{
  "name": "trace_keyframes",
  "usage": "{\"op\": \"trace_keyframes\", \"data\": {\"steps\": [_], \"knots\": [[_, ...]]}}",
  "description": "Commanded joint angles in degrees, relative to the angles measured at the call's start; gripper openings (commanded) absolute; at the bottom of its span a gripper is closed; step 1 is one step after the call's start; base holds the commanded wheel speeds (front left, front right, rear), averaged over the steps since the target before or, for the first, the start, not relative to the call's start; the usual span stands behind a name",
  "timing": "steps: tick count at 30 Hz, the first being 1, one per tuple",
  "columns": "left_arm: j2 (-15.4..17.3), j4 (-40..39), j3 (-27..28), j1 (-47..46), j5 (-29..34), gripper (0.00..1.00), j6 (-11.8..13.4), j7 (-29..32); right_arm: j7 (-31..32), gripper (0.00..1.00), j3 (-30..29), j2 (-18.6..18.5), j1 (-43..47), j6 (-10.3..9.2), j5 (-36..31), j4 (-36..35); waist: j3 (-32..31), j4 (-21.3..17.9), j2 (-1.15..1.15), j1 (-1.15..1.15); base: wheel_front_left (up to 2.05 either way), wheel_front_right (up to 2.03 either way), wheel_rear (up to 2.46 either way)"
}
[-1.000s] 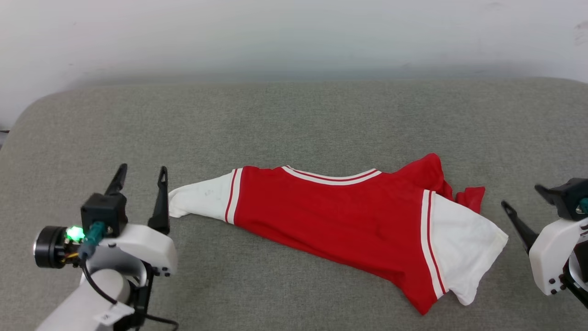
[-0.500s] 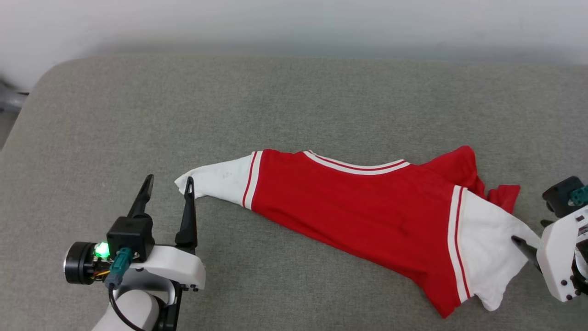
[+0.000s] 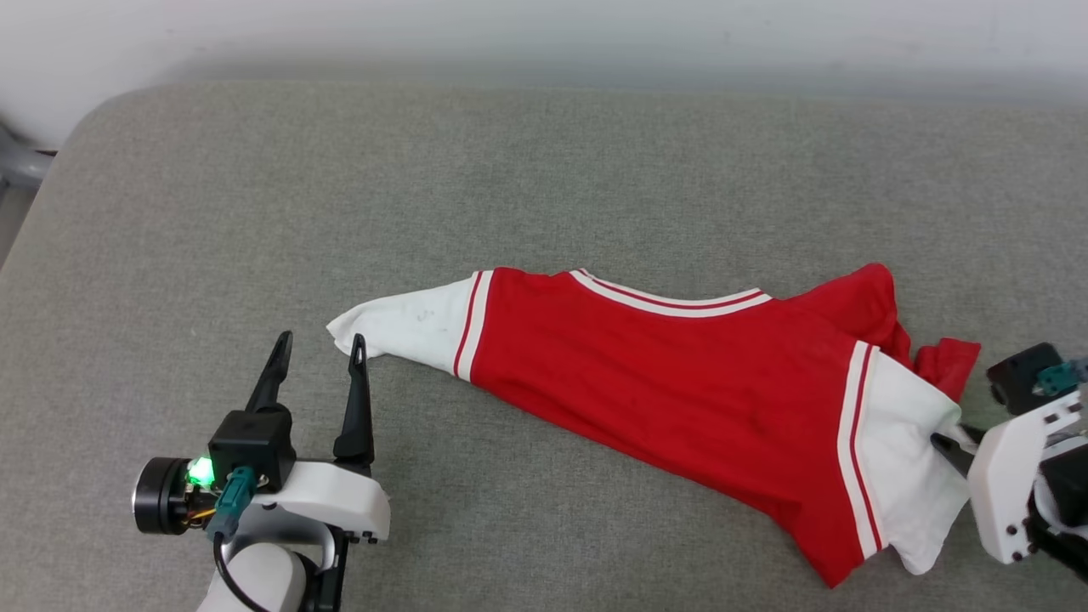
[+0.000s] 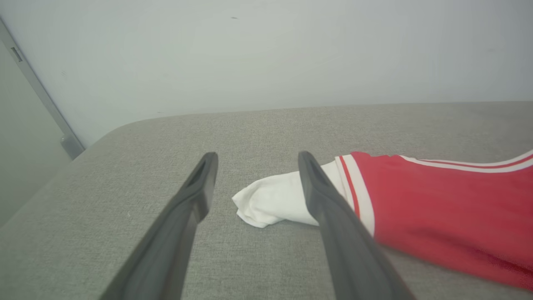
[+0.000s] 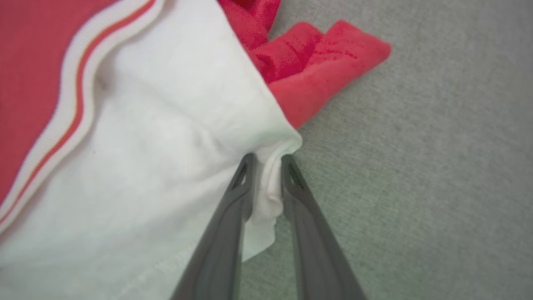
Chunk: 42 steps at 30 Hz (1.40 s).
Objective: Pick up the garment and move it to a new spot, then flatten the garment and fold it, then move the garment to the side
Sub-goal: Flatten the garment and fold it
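Note:
The garment (image 3: 671,374), a red T-shirt with white sleeves and striped trim, lies stretched across the grey cushion (image 3: 510,187). My right gripper (image 3: 945,442) is shut on the edge of its right white sleeve (image 5: 166,166), with white cloth pinched between the fingers of the right gripper (image 5: 266,166). A bunched red part (image 5: 320,66) lies just beyond that sleeve. My left gripper (image 3: 319,344) stands open just left of the other white sleeve's tip (image 3: 399,327). In the left wrist view that sleeve tip (image 4: 266,204) lies ahead, partly behind the right finger of the left gripper (image 4: 254,160).
The cushion's rounded left corner (image 3: 93,119) drops off toward a grey post (image 4: 41,96) and floor. A pale wall (image 3: 544,34) runs behind the cushion. Bare cushion stretches behind and in front of the shirt.
The camera has shifted. My right gripper closed in on the right sleeve's edge and shut on it. My left gripper came down a little near the left sleeve's tip, still open.

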Motion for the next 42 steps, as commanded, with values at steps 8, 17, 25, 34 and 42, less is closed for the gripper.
{"op": "trace_keyframes", "data": {"steps": [8, 17, 25, 34, 42], "knots": [[-2.72, -0.29, 4.37, 3.32, 3.19, 1.00, -2.10, -0.14, -9.71, 0.00, -2.39, -1.11, -2.30, 0.07, 0.07, -6.98, -3.06, -2.20, 0.00, 0.00, 0.00, 0.00, 0.00], [-4.45, -0.47, 6.87, 3.71, 5.23, 1.00, -4.28, -0.14, -10.64, 0.00, -8.60, -0.88, -5.24, 0.06, -0.17, -15.11, -2.72, -2.38, 0.00, 0.00, 0.00, 0.00, 0.00], [-6.69, -1.74, 8.40, 2.27, 7.72, 1.00, -5.59, -0.14, -8.17, 0.00, -13.60, -1.55, -12.19, 0.07, -2.30, -13.47, 0.21, -0.68, 0.00, 0.00, 0.00, 0.00, 0.00], [-9.02, -2.18, 11.08, -0.44, 9.96, 1.00, -8.12, -0.14, -6.81, 0.00, -21.62, -1.27, -19.97, 0.05, -6.65, 5.98, 6.05, 0.99, 0.00, 0.00, 0.00, 0.00, 0.00], [-10.80, -1.44, 12.09, -1.80, 11.48, 1.00, -9.76, -0.14, -8.28, 0.00, -25.34, -0.70, -16.54, 0.05, -7.77, 22.01, 7.88, 1.69, 0.00, 0.00, 0.00, 0.00, 0.00]]}}
